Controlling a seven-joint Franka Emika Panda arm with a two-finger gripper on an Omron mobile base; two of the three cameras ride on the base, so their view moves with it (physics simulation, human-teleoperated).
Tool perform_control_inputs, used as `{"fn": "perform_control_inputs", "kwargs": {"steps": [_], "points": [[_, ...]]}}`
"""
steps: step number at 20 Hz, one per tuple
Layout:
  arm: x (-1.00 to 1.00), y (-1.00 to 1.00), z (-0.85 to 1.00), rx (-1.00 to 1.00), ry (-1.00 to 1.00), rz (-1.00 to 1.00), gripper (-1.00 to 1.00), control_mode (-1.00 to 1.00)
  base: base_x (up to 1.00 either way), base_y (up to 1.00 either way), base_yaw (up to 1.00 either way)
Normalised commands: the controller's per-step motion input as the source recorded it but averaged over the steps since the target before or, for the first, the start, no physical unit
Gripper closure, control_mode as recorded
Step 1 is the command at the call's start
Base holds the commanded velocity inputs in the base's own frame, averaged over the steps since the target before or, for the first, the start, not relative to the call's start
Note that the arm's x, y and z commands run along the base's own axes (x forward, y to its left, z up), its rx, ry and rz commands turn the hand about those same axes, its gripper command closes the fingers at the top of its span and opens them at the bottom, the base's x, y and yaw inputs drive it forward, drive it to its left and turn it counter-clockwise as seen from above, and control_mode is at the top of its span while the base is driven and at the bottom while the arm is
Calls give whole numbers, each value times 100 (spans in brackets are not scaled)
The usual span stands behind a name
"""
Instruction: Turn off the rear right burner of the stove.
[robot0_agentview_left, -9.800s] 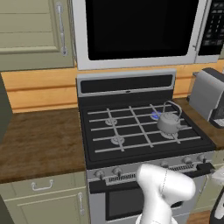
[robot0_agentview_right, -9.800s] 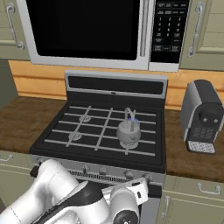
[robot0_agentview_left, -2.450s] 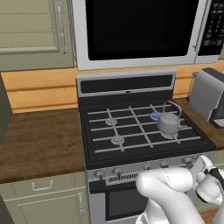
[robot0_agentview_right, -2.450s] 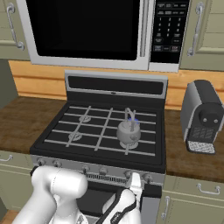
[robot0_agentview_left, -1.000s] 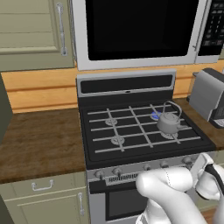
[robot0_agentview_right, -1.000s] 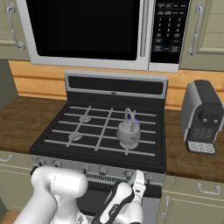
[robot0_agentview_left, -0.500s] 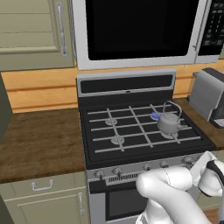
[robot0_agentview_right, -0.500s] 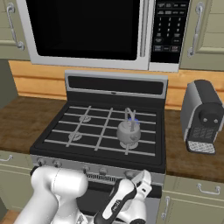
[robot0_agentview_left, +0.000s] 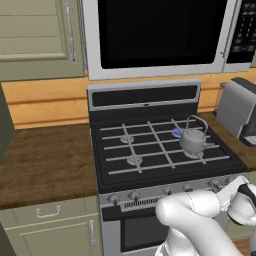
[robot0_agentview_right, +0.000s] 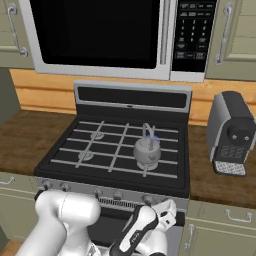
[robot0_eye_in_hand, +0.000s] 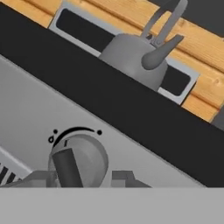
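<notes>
kettle (robot0_agentview_left: 192, 140) beside lit rear right burner (robot0_agentview_left: 178, 132).

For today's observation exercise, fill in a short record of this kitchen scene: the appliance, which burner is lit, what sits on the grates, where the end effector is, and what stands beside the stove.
appliance: stove, black, four burners
lit burner: rear right burner, blue glow
on grates: grey kettle, front right
end effector: end effector low at the steel front strip, by a knob
grip state: cannot tell
beside stove: coffee machine, on the right counter
above: microwave
</notes>
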Motion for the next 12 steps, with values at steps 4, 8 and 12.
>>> {"fn": "perform_control_inputs", "kwargs": {"steps": [4, 8, 12], "points": [[0, 0, 70, 34, 0, 0, 100, -100, 0, 0, 0], [0, 0, 75, 38, 0, 0, 100, -100, 0, 0, 0], [0, 0, 75, 45, 0, 0, 100, -100, 0, 0, 0]]}}
